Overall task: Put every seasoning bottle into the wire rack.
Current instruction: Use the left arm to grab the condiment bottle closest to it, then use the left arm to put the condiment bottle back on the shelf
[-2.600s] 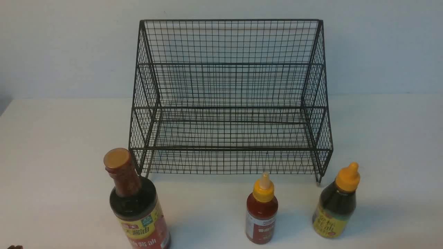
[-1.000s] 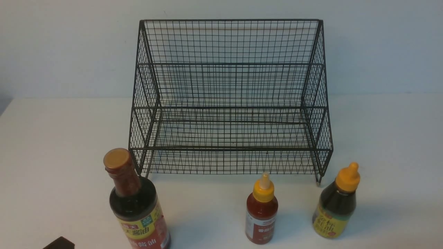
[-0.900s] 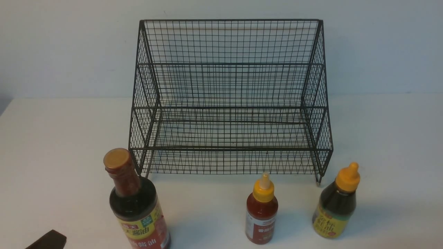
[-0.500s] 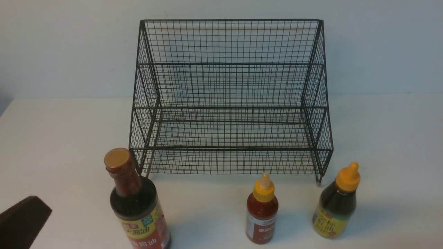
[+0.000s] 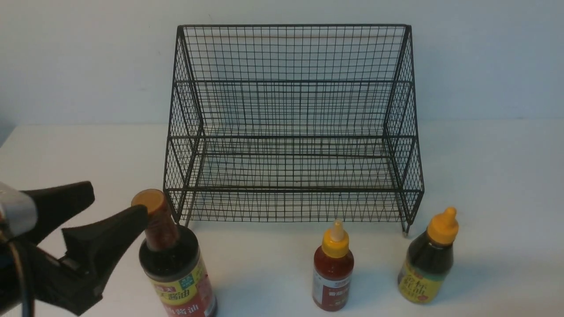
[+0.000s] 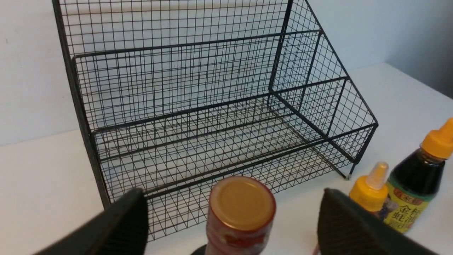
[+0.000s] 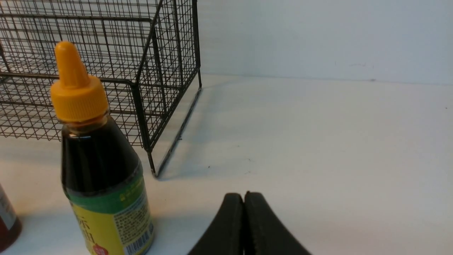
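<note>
- Rack: the black wire rack, with two stepped tiers, a tall back and sloping sides, stands on the white table close to the pale wall.
- Bottles: all three stand upright on the table outside the rack, in a row along its front.
- The tall soy-sauce bottle is at about 7 o'clock from the rack's middle, its cap just before the rack's front left corner.
- The small red bottle is at about 6 o'clock, apart from the mesh.
- The squat dark bottle is at about 5 o'clock, near the rack's front right foot.
- Left gripper: jaws spread wide, at 9 o'clock from the tall bottle's neck and holding nothing. In the left wrist view the cap sits between the two fingers with a gap on either side. In the front view one fingertip overlaps the cap's edge, and contact cannot be told.
- Right gripper: fingers pressed together and empty, low over bare table at about 4 o'clock from the squat bottle.
</note>
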Action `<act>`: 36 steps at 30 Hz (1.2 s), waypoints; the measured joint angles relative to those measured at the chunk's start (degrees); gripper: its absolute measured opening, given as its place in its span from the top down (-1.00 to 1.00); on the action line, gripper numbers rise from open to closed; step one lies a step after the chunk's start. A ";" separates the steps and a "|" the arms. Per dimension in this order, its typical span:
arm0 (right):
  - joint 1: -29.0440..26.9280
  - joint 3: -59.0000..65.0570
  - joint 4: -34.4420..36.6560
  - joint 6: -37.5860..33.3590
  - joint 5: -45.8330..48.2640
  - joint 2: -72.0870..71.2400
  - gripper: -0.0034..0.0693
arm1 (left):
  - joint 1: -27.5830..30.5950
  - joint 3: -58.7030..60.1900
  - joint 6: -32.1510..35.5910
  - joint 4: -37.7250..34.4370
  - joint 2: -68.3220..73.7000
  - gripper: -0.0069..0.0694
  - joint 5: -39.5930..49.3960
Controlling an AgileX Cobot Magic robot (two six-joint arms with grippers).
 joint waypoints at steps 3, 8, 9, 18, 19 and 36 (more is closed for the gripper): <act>0.00 0.00 0.00 0.00 0.00 0.00 0.95 | 0.00 0.00 5.60 -5.04 2.51 -0.90 0.00; 0.00 0.00 0.00 0.00 0.00 0.00 0.95 | 0.00 0.00 16.66 -12.27 7.39 -0.93 1.35; 0.00 0.00 0.00 0.00 0.00 0.00 0.95 | 0.00 0.00 17.00 -12.41 7.78 -0.93 1.49; 0.00 0.00 0.00 0.00 0.00 0.00 0.95 | 0.00 -0.13 23.54 -14.38 16.07 -0.80 2.68; 0.00 0.00 0.00 0.00 0.00 0.00 0.95 | 0.00 -0.13 23.66 -14.38 16.75 -0.73 2.68; 0.00 0.00 0.00 0.00 0.00 0.00 0.95 | 0.00 -9.53 12.48 -5.54 16.93 0.11 11.98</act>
